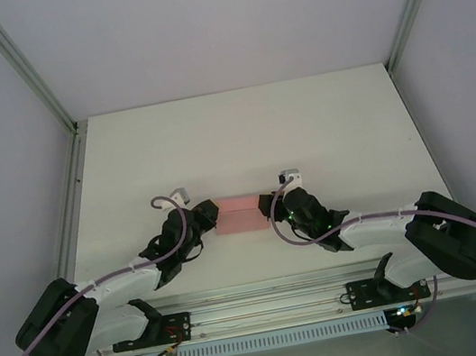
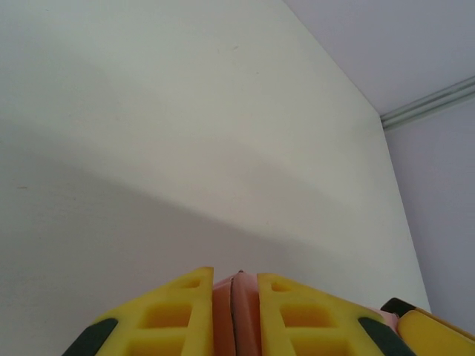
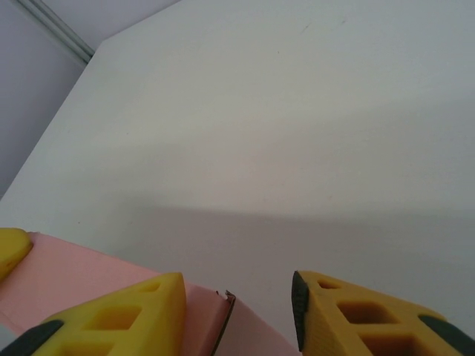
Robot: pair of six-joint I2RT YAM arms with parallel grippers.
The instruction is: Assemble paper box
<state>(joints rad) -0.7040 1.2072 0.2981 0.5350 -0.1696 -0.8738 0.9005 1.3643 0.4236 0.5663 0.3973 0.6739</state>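
The white table point(image 1: 239, 132) is taking up the middle of the top view, its bare surface stretching from the upper centre down to the metal rail point(image 1: 268, 305) crossing the lower part. The pink paper box point(image 1: 239, 214) is sitting just below the frame's centre; whether it is resting on the surface cannot be told.

paper box point(image 1: 239, 215) | left end hidden by left claw point(image 1: 208, 219) | right end by right claw point(image 1: 269, 206)

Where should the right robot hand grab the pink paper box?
The pink thin-card paper box is probably best pinched at its thin right-end edge, coming from the right. The left gripper pinches the other end, and that edge stands between the open yellow fingers of the right gripper.
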